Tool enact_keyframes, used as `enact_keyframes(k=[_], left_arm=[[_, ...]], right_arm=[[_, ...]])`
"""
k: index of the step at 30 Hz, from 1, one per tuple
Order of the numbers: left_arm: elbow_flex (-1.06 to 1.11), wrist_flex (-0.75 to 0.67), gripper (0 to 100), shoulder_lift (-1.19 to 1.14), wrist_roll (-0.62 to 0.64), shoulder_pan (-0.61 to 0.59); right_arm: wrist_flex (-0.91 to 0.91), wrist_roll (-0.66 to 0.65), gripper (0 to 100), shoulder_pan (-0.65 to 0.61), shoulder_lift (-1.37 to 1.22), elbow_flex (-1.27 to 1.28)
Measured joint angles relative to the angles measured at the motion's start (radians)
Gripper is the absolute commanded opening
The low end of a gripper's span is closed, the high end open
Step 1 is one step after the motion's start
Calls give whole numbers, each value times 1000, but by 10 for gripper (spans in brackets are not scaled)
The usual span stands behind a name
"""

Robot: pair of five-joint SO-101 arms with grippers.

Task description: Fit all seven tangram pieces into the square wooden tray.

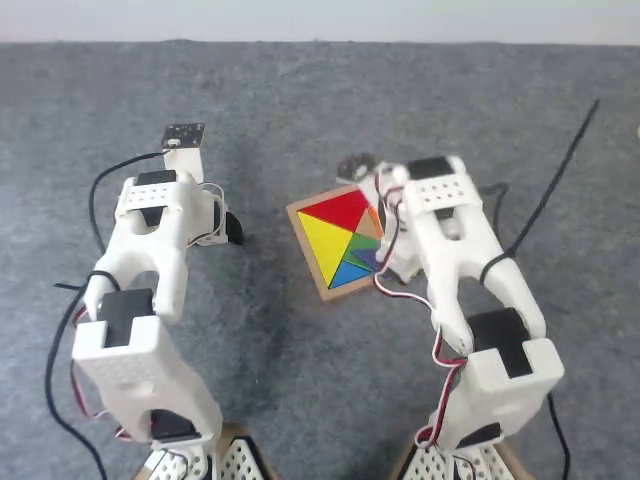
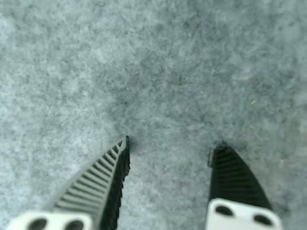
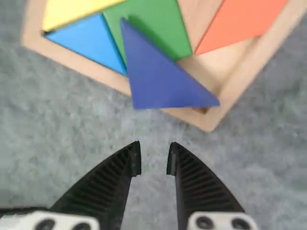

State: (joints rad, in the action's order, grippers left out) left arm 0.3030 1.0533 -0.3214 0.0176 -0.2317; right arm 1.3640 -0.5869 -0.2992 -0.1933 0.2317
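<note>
Open room all round my left claw [image 2: 168, 146]: spread wide, empty, pointed down at the grey carpet [image 2: 158, 72], well apart from the square wooden tray [image 1: 310, 255]. My right claw [image 3: 153, 158] hangs over carpet just off the tray's rim, arm bent above it, ribbed fingers parted by a narrow gap, pinching nothing. The dark blue triangle [image 3: 160, 79] lies unseated, overlapping the green piece [image 3: 153, 24] and the rim. Bare wood shows beside the orange piece [image 3: 244, 19].
</note>
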Motion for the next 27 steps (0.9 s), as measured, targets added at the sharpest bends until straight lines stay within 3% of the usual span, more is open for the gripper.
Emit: enact_keyframes(k=[11,27], left_arm=[[0,0,257,0,0,0],[0,0,257,0,0,0]], right_arm=[[-118,0,110,-3,-55,25],[37,0,110,14,-322,-414]])
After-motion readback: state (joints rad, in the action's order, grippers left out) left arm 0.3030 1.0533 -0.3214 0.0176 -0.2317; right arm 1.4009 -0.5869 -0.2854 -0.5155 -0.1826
